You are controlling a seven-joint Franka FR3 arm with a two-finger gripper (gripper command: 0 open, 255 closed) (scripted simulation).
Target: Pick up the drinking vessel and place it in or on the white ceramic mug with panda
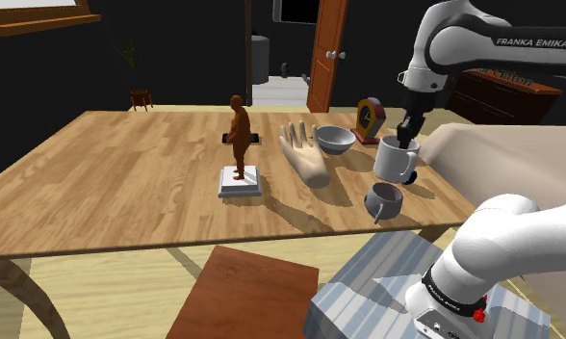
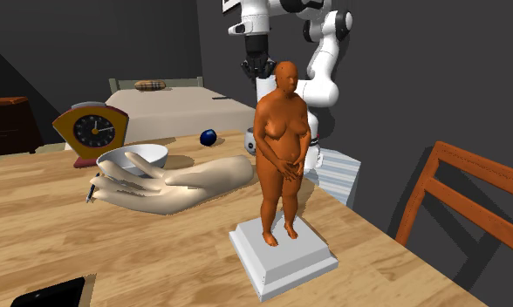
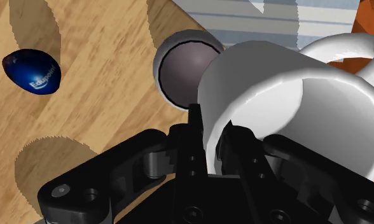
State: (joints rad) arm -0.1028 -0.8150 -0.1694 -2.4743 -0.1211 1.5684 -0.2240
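Note:
My gripper (image 1: 406,133) is shut on the rim of a plain white mug (image 1: 395,160), one finger inside the wall and one outside. The mug hangs upright a little above the table's right end. A second, smaller mug (image 1: 383,200) with a grey inside stands on the table near the front edge, just in front of the held one. In the wrist view the held mug (image 3: 287,108) is close up, and the second mug (image 3: 186,67) lies beyond it, off to one side of the gripper (image 3: 211,127). No panda picture shows on either mug.
An orange figurine (image 1: 239,135) on a white base, a beige hand sculpture (image 1: 303,154), a grey bowl (image 1: 334,139) and a clock (image 1: 371,119) stand on the wooden table (image 1: 127,183). A small blue object (image 3: 32,71) lies near the mugs. A chair (image 1: 243,289) stands at the front.

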